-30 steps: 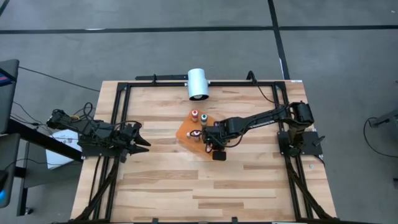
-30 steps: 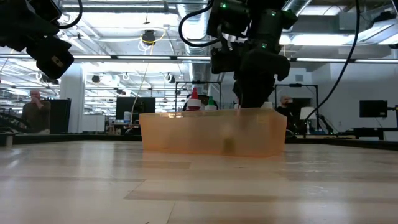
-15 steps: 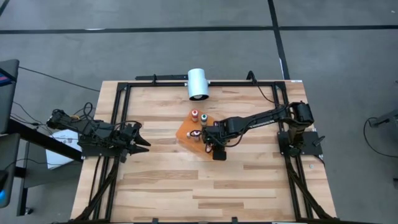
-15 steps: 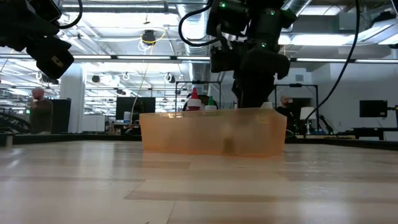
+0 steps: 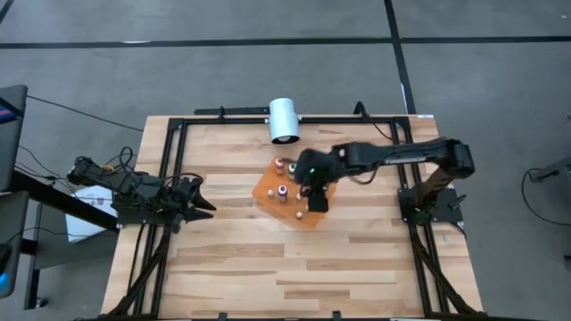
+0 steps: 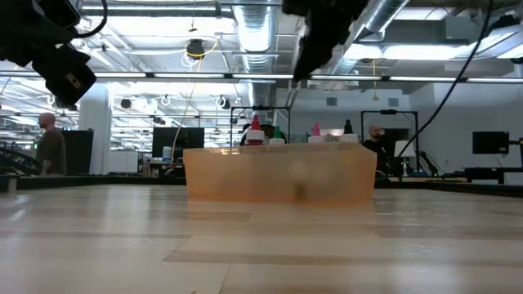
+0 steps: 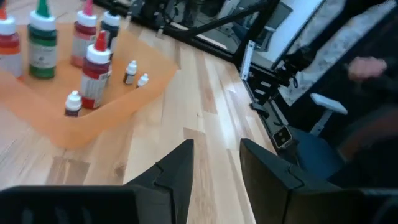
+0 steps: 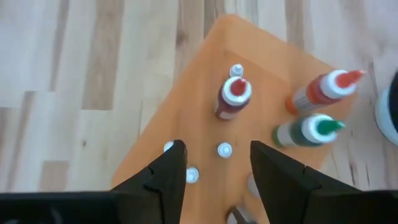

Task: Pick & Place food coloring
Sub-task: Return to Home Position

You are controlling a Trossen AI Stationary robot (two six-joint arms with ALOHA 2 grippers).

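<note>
We show two matte black jointed arms, the left arm (image 5: 134,192) and the right arm (image 5: 393,157), strung with thin black cables (image 5: 123,160). A small green light (image 5: 313,169) marks the right one. The left gripper (image 7: 216,144) and the right gripper (image 8: 216,144) bear dark, angular, wedge-shaped fingers (image 7: 180,168).

Bin (image 8: 186,118): translucent orange, plain, amber-tinted in the low view.
Red bottle (image 8: 323,89): orange-red body, white collar, red tip.
Green bottle (image 8: 305,132): dark green body, white collar, green tip.
Dark-red bottle (image 8: 233,98): deep red body, white collar, red cap.
Pink-tipped bottle (image 7: 84,34): reddish body, pink tip.
Dark bottle (image 7: 111,28): dark body, white collar, dark cap.
Tiny bottles (image 8: 224,149): white caps.
Cylinder (image 5: 284,120): white.
Table (image 5: 232,259): pale wood, striped in planks of lighter and tanner tones.
Frame (image 5: 169,143): black.
Left gripper (image 7: 216,149): black.
Right gripper (image 8: 216,149): black.
Floor (image 5: 178,62): grey, crossed by dark lines.
</note>
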